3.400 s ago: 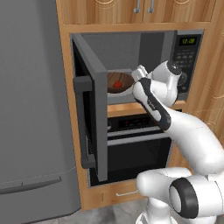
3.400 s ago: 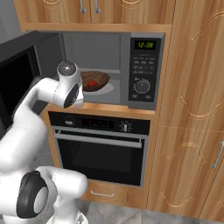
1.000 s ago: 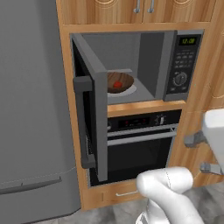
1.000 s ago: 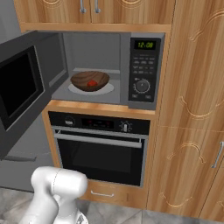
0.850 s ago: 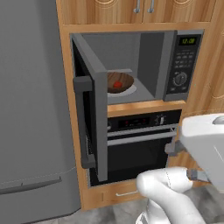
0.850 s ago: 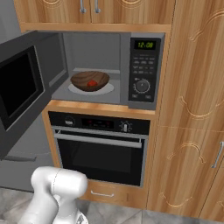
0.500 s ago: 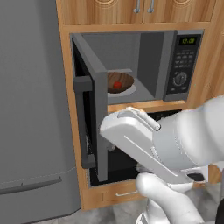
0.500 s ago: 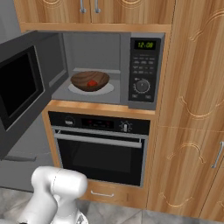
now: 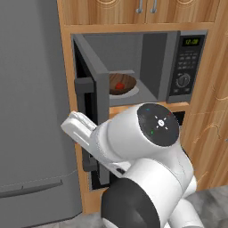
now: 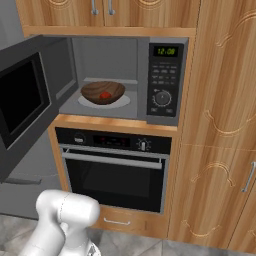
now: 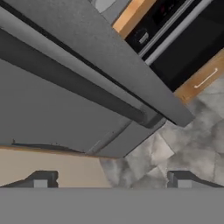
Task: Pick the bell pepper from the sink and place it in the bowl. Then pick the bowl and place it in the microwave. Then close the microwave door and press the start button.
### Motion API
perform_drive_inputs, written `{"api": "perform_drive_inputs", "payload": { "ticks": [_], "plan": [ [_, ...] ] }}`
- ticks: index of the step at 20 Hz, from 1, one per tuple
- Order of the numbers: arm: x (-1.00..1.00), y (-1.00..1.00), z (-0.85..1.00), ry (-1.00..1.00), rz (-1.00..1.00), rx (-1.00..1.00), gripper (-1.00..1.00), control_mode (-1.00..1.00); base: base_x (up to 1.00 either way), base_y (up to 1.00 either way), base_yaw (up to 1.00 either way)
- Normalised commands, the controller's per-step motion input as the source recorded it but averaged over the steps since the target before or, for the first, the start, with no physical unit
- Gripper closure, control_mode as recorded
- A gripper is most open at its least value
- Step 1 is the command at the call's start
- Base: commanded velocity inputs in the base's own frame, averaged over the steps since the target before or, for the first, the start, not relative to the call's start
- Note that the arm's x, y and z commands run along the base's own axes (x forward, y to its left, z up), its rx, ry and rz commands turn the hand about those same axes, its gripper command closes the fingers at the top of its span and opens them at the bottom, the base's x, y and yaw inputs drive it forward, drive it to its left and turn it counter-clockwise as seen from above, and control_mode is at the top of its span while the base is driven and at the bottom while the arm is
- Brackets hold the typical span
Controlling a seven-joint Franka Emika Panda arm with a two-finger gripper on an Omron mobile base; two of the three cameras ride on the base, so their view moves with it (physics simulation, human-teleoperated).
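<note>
Bowl [image 10: 103,92]: dark brown wood, wide and shallow, upright on pale round plate inside microwave [image 10: 162,80]. Bell pepper [image 10: 105,95]: tiny, glossy red, lies in middle of bowl. Microwave door [image 10: 27,97] swung wide open to left, dark glass window; green display lit at right, above button panel.

arm [image 9: 133,147]: glossy white rounded shells, bulbous segments joined end to end
joint cap [image 9: 158,124]: dark grey round disc with a small white centre mark and tiny red and green dots around it
lower joint [image 9: 129,207]: black band at 6 o'clock under the white shell
link [image 9: 82,133]: flat white elongated plate with a ridged edge
fingertips [image 11: 41,179]: two small dark grey blocks with paler faces
base [image 10: 67,215]: smooth white dome
</note>
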Motion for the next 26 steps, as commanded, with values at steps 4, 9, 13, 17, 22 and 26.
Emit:
{"api": "perform_drive_inputs", "payload": {
  "ticks": [4, 9, 13, 17, 22, 26],
  "plan": [
    [0.76, 0.11, -0.20, 0.00, -0.19, 0.00, -1.00, -1.00, 0.00, 0.00, 0.00],
    [0.75, 0.00, -0.21, 0.00, -0.16, 0.00, -1.00, -1.00, 0.00, 0.00, 0.00],
    [0.47, -0.29, -0.05, 0.00, -0.16, 0.00, -1.00, -1.00, 0.00, 0.00, 0.00],
    [0.17, -0.86, 0.00, 0.00, -0.26, 0.04, -1.00, -1.00, 0.00, 0.00, 0.00],
    [0.21, -1.00, 0.00, 0.00, -0.28, 0.08, -1.00, -1.00, 0.00, 0.00, 0.00],
    [0.46, -1.00, 0.00, 0.01, -0.30, 0.09, -1.00, -1.00, 0.00, 0.00, 0.00]
  ]
}}
